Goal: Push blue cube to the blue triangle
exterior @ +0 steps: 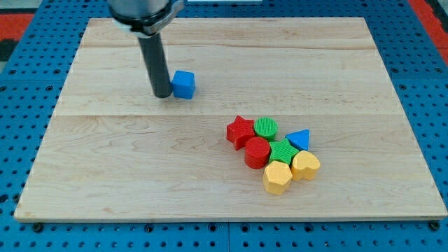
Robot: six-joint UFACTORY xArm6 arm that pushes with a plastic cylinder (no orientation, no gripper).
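The blue cube sits on the wooden board in the upper left-middle of the view. My tip stands just to the cube's left, touching or nearly touching its left side. The blue triangle lies toward the view's lower right, at the right edge of a cluster of blocks, well apart from the cube.
The cluster holds a red star, a green cylinder, a red cylinder, a green block, a yellow hexagon and a yellow heart. The wooden board lies on a blue pegboard.
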